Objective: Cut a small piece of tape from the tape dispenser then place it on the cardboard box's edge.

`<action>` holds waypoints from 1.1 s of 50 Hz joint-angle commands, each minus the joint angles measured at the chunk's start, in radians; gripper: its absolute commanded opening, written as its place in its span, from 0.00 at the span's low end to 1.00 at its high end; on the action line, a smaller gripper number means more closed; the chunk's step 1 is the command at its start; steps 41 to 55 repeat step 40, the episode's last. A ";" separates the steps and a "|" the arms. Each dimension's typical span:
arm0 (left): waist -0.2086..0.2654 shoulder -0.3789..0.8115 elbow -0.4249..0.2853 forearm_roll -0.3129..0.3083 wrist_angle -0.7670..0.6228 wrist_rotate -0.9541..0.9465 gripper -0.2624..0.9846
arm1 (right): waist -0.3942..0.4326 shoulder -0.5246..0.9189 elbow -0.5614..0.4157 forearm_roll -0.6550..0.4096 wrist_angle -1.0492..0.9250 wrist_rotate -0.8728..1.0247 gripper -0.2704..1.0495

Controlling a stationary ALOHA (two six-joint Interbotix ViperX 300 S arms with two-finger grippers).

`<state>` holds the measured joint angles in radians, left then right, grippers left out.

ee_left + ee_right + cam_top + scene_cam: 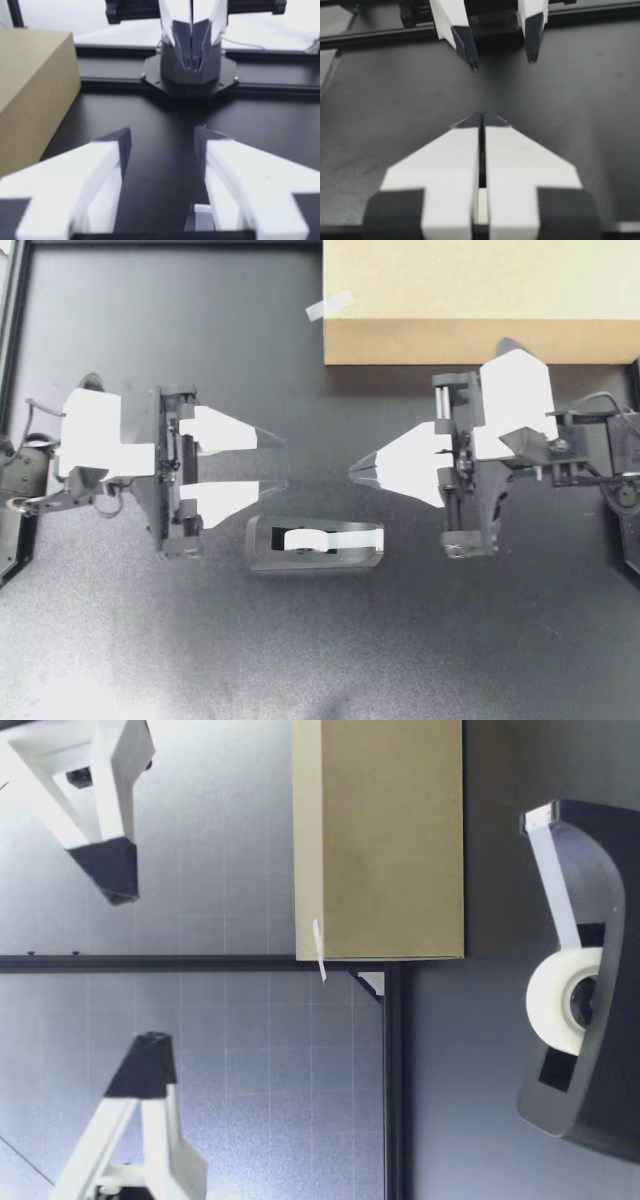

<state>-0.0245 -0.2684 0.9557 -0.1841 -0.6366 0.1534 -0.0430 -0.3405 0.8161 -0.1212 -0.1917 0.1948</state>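
The black tape dispenser (315,543) with its white roll lies on the dark table, just nearer the front than the gap between my grippers. My left gripper (285,462) is open with nothing between its fingers. Facing it, my right gripper (353,472) is shut and empty. The cardboard box (480,300) stands at the back right. A small white piece of tape (329,304) sticks on its left edge and overhangs it. In the low view the tape piece (318,950) hangs off the box's (380,840) top corner, with the dispenser (580,990) nearer the camera.
Both grippers hover above the table, tips pointing at each other a short way apart. A black frame rail (392,1080) borders the table behind the box. In the left wrist view the box (30,95) stands beside my left gripper (162,137).
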 commanded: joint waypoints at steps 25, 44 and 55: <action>-0.005 -0.026 -0.018 0.008 -0.003 0.003 0.54 | 0.006 -0.017 0.074 0.003 -0.124 0.000 0.13; -0.003 -0.026 -0.018 0.008 -0.003 0.003 0.54 | 0.006 -0.031 0.080 0.003 -0.147 -0.002 0.13; -0.003 -0.026 -0.018 0.008 -0.003 0.003 0.54 | 0.006 -0.031 0.080 0.003 -0.147 -0.002 0.13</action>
